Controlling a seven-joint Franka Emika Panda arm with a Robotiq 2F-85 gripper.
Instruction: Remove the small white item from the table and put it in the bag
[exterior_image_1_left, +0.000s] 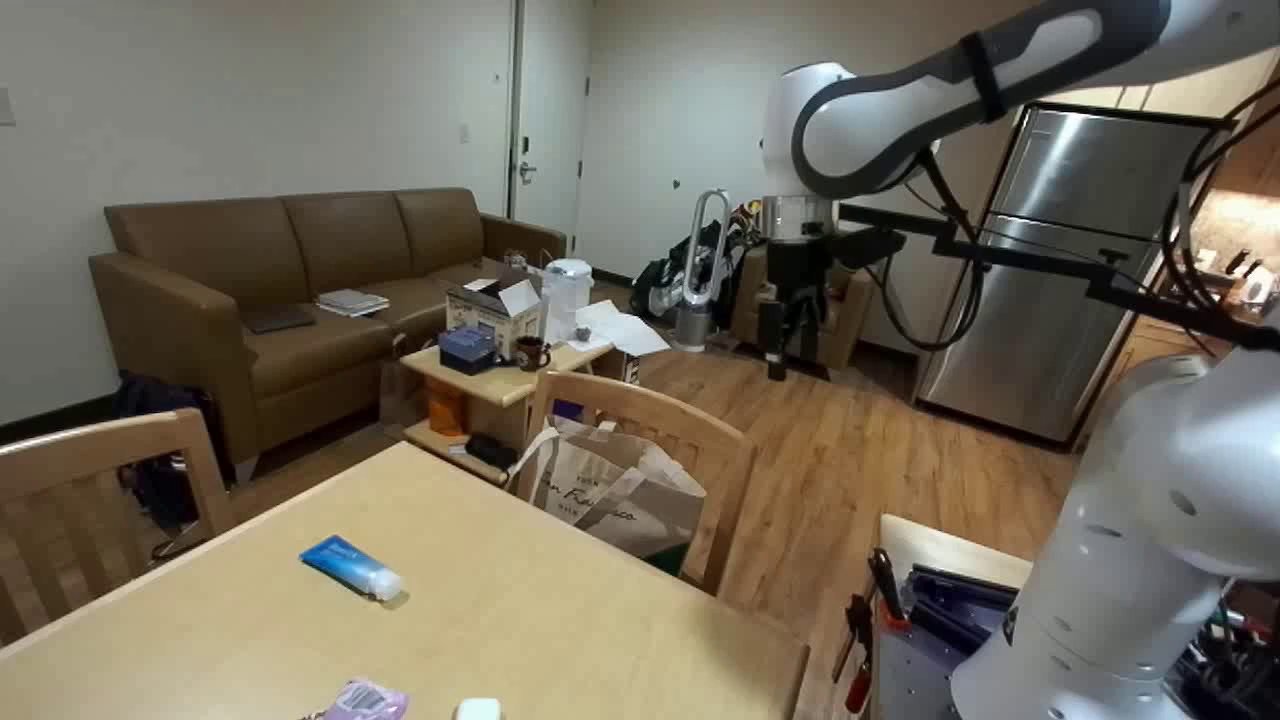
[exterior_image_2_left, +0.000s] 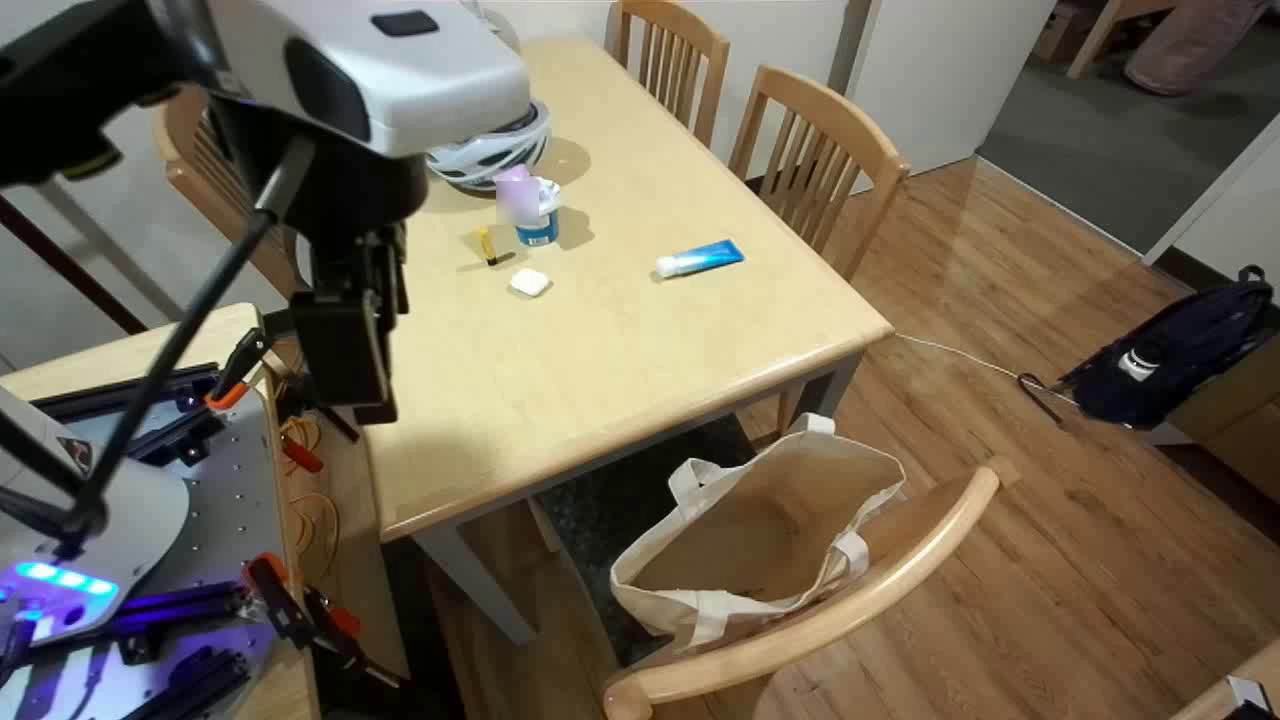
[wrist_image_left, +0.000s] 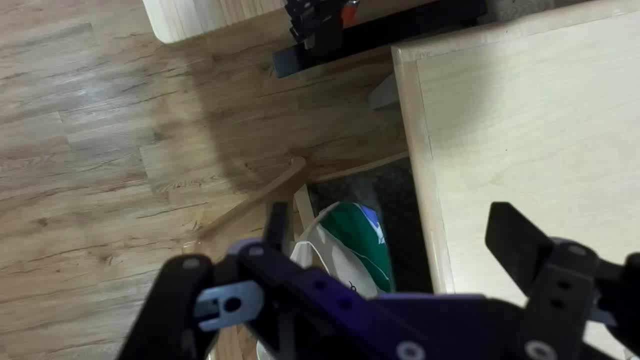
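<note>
While fingers (wrist_image_left: 520, 247) gape, both exterior views show the white item (exterior_image_2_left: 530, 282); all, the bag (exterior_image_1_left: 612, 500).

The white arm (exterior_image_1_left: 880, 130) has looping black cables (exterior_image_1_left: 928, 347)

From the small white block (exterior_image_2_left: 530, 283) toward the bag (exterior_image_2_left: 720, 540) I see open tabletop (exterior_image_2_left: 570, 380); the bag's mouth gapes, reachable from above. The chair back (exterior_image_2_left: 860, 618) bars its outer side; a tub (exterior_image_2_left: 538, 230) and yellow tube (exterior_image_2_left: 486, 243) sit close by the block.
</note>
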